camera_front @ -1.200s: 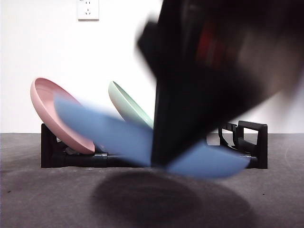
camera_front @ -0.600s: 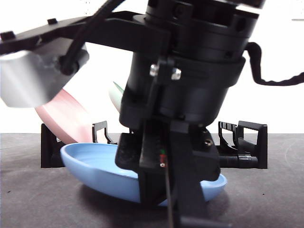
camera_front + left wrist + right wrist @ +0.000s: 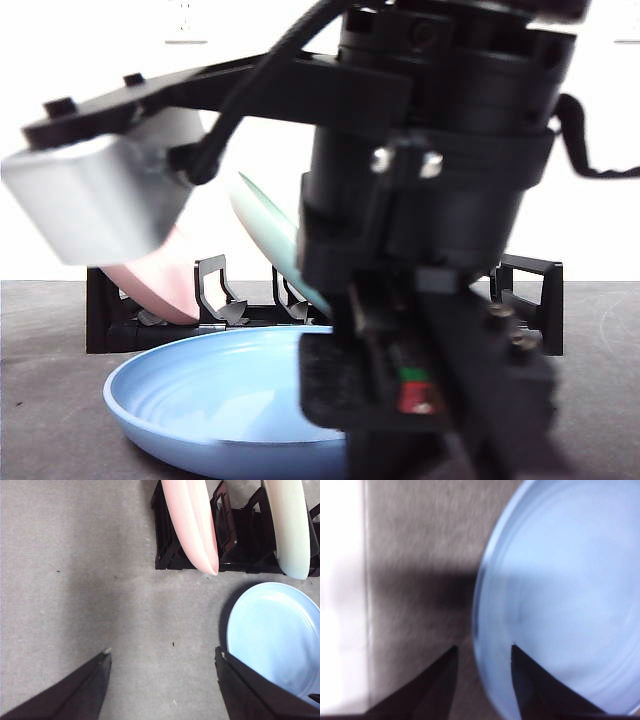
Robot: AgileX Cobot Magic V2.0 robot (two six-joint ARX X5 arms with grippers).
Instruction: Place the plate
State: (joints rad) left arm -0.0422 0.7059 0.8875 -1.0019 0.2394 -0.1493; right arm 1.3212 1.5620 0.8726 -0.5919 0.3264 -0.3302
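Compared with half a second earlier, the round light-blue plastic plate sits lower and nearer in the front view and lies flatter, its bowl facing up; one second earlier it was a tilted blur in front of the rack. The large dark arm has shifted to the right of that view, so that more of the plate's left half shows.

The plate lies on the grey table surface, in front of the black slotted plastic dish rack and outside it. The right gripper is at the plate's rim; its jaws stand slightly apart, one over the rim and one over the table, and the blur hides whether they touch the plate. The left gripper hangs over bare table beside the plate, jaws spread wide and holding nothing.

Count: three plates in all. One blue on the table; one pale pink plate and one pale green plate, each standing on edge in a rack slot. One rack. Two grippers.
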